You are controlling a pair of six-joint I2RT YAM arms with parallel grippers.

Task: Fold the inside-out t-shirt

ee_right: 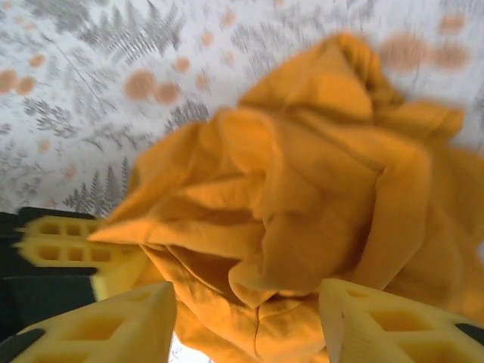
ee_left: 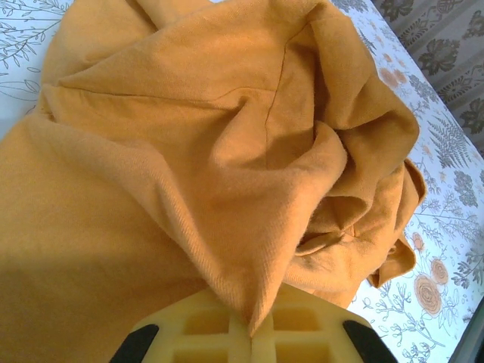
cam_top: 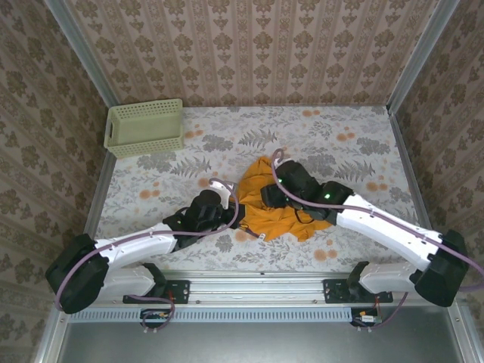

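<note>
The left gripper (ee_left: 249,327) is clamped on a ridge of the inside-out t-shirt (ee_left: 227,136), the orange-yellow cloth pinched tight between its yellow fingers and rising from them in a taut fold. The right gripper (ee_right: 248,304) stands with its jaws apart; a bunch of the shirt hangs in the gap between them, but neither finger appears to press it, so I judge this side released rather than grasping. From above, the shirt lies as a crumpled heap on the floral table (cam_top: 340,136), near the front and about midway across, with both grippers meeting over its left part. No sleeve, hem or collar is laid flat, seams run in every direction, and nothing like a clean fold shows. The pale green basket (cam_top: 144,127) sits well apart at the far left corner. As I read it, the task is at an early stage: the shirt has yet to be spread out and smoothed, and all the folding is left to do
</note>
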